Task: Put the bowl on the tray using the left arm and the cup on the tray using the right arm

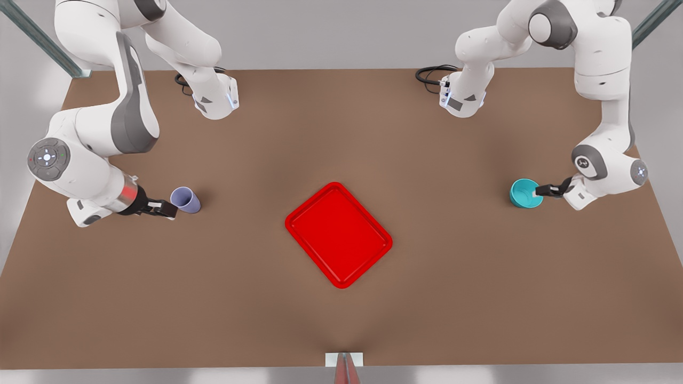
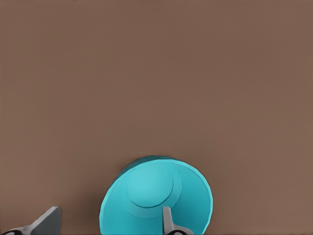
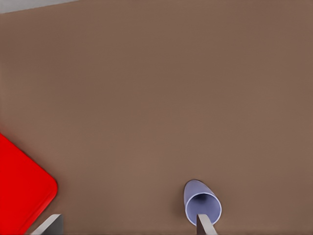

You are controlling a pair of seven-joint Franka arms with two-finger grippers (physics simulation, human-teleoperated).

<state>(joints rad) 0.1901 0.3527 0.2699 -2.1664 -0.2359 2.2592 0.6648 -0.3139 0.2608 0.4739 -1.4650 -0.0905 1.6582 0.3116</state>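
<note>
Pincers at bowl and cup, tray bare

Left pincer (image 1: 540, 190) at right of the front view, spread, one finger (image 2: 167, 220) inside the teal bowl (image 1: 525, 193), the other outside its wall. Right pincer (image 1: 169, 210) at left of the front view, spread, one finger (image 3: 205, 224) over the rim of the lavender cup (image 1: 185, 200). Both vessels upright on the brown counter (image 1: 341, 133). Red tray (image 1: 338, 234) at centre frame, well apart from each, nothing on it.

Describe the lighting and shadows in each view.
Front view: soft even light, the table darkening toward its near edge; a faint shadow beside the cup. Left wrist view: flat light, the bowl barely shaded. Right wrist view: no glare on the tray.
</note>
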